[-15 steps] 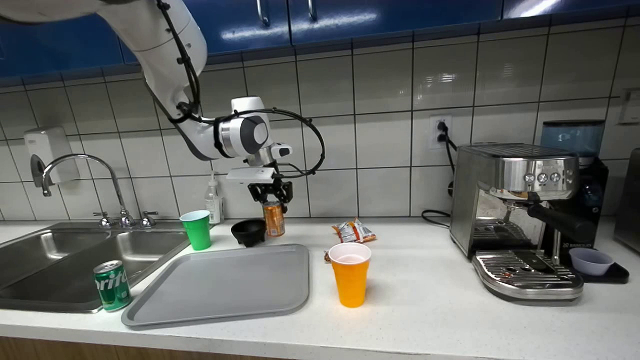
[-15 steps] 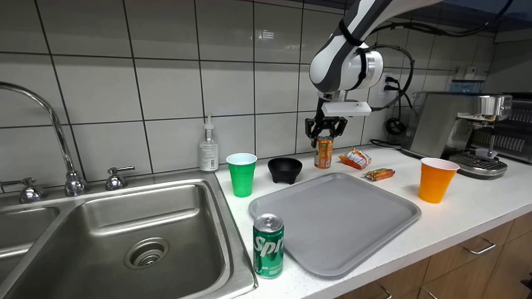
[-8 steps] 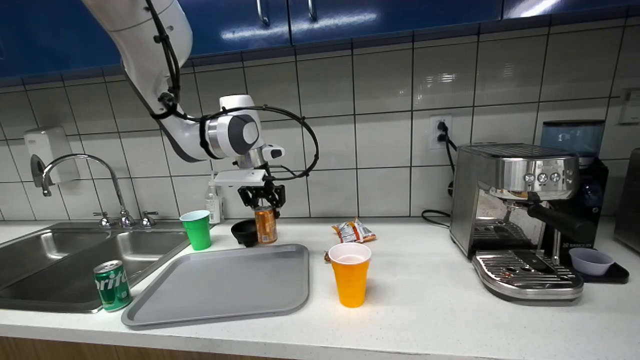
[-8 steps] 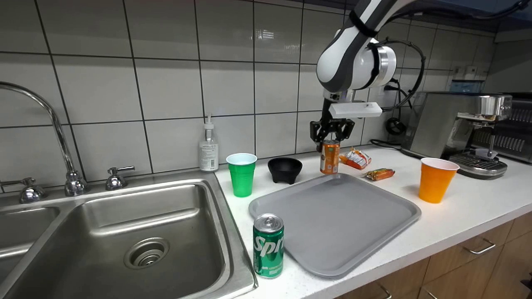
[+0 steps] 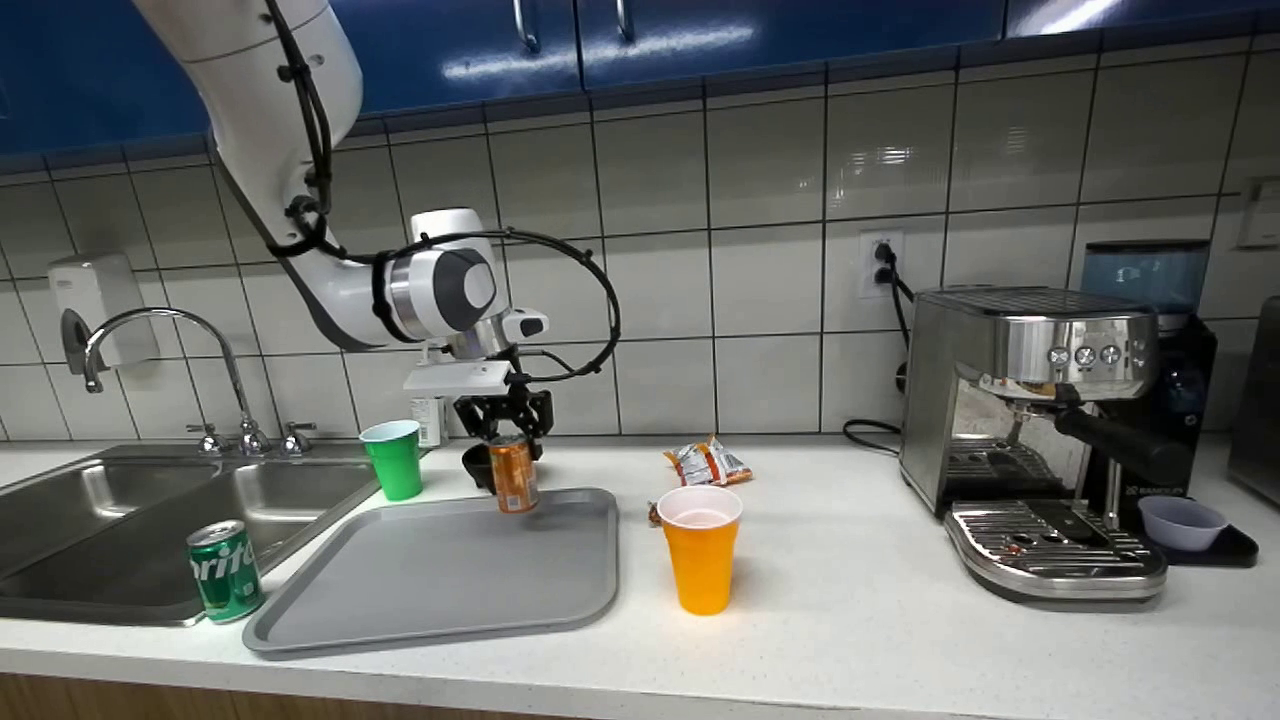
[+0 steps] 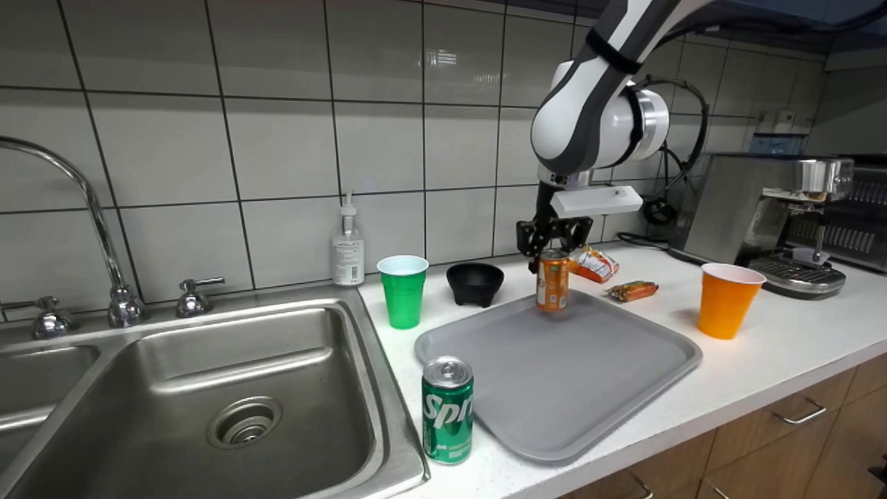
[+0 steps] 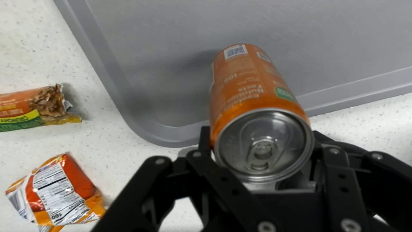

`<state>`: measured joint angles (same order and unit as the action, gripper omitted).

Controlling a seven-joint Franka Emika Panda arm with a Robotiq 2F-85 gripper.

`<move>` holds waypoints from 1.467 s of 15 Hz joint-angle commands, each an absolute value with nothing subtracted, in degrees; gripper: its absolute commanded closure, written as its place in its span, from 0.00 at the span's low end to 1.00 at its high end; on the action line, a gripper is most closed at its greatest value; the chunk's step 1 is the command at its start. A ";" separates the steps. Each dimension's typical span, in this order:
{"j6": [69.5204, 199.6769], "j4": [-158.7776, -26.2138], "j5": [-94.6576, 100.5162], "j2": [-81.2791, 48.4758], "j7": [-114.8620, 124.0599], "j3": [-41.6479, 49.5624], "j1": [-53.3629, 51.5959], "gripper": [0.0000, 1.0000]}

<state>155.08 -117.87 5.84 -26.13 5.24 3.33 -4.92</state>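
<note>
Grasping an orange can (image 7: 254, 93) between the two jaws, with one on each side close to its silver lid (image 7: 264, 145). Holding it roughly upright over the gray tray (image 6: 575, 388), just inside the back corner nearest the coffee machine (image 5: 1000, 335). Impossible to tell from these views any contact between its base and the tray. In the wrist view, silver lid toward the camera, with nutrition print along the orange side.

Off that same corner, on the table (image 5: 900, 620), a crumpled snack bag (image 6: 592, 265) toward the back edge and a wrapped bar (image 6: 632, 290) closer to the tray's side edge. Farther along that side, near the tray's front corner, an orange cup (image 5: 700, 555), upright and pale inside.

Between the orange can and the sink (image 6: 173, 430), near the table's back edge, a black bowl (image 5: 479, 468), partly hidden behind the orange can in an exterior view. Next along, near the sink's back corner, a green cup (image 6: 403, 296) and, close to the tiled wall (image 6: 277, 152), a clear pump bottle (image 6: 348, 251). Between the sink's front corner and the tray's front corner, a green can (image 6: 448, 419) with white lettering, upright near the table's front edge.
</note>
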 commanded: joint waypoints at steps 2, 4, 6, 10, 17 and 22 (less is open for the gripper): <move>156.71 -120.97 7.70 -23.46 8.10 4.04 -7.42 0.63; 156.94 -121.14 7.73 -23.51 8.36 3.85 -8.29 0.63; 157.07 -121.29 7.85 -23.61 8.71 3.80 -9.24 0.63; 157.07 -121.28 7.89 -24.08 9.49 3.60 -10.89 0.63; 157.00 -120.85 7.91 -24.56 10.95 3.21 -13.33 0.63; 156.95 -120.48 7.65 -25.04 12.06 2.85 -14.56 0.63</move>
<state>156.64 -119.91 6.41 -26.04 9.51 3.04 -14.03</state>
